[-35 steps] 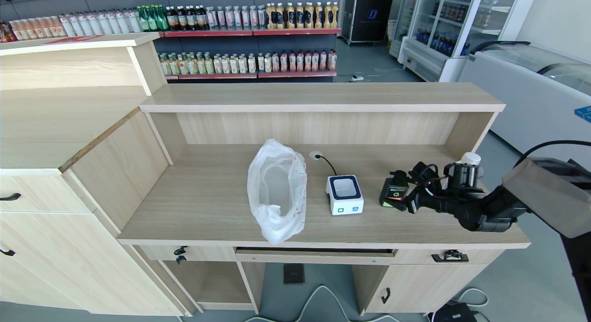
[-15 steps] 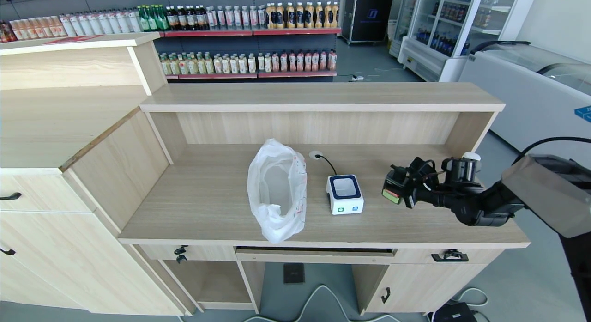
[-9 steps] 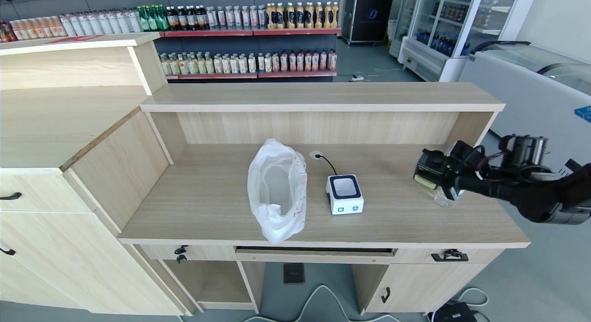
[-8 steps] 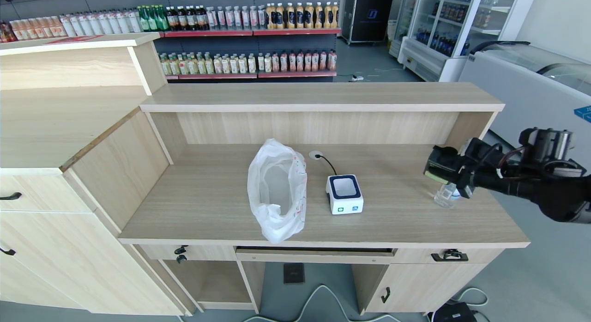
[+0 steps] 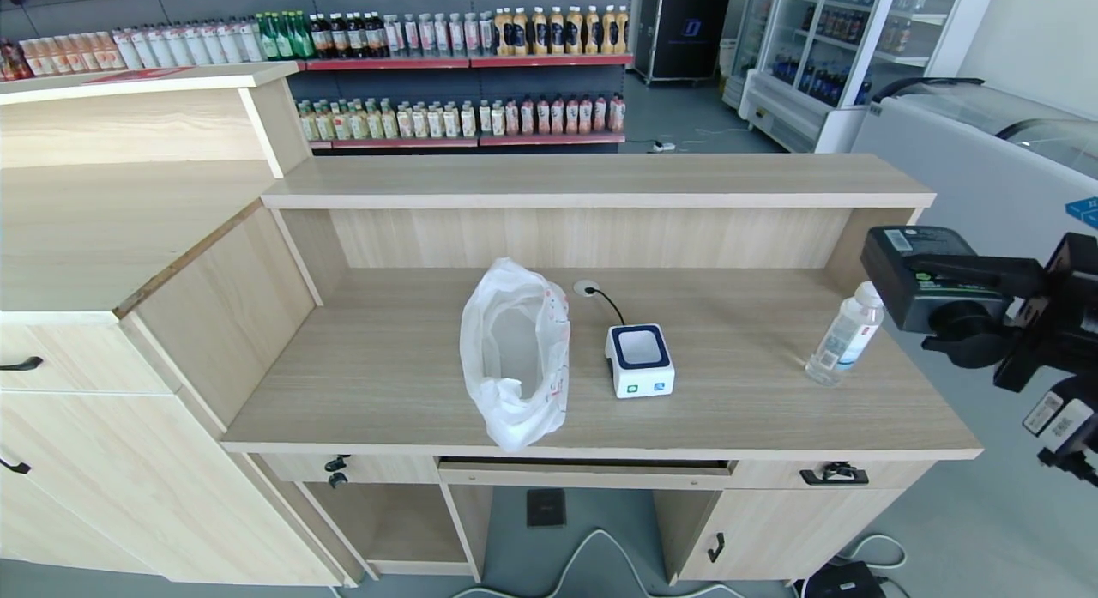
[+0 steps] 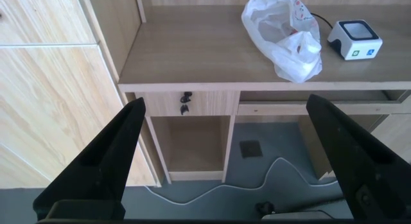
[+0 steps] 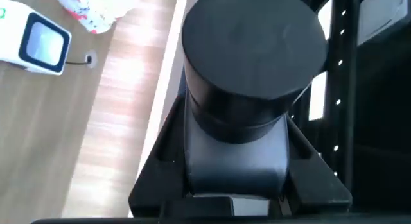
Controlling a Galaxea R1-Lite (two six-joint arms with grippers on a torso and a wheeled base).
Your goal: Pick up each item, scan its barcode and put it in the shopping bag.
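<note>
Left gripper [image 6: 226,103] is spread wide, holding nothing. Bottle [image 5: 845,334] stands at the right of the frame on the counter [image 5: 729,409]; looks light, slick, tippy, so I'd grab mid-body.

The right arm [image 5: 1059,323] runs off the head view's edge at 3 o'clock of the water bottle [image 5: 845,334]; the black block [image 5: 935,276] at its end is an item held in the gripper. The bottle's label is too small to read. At 9 o'clock of the scanner [image 5: 640,360], the shopping bag [image 5: 515,358] hides its floor behind its crumpled lip. The left gripper [image 6: 226,101] has its fingers [image 6: 103,166] cut off by the frame.
</note>
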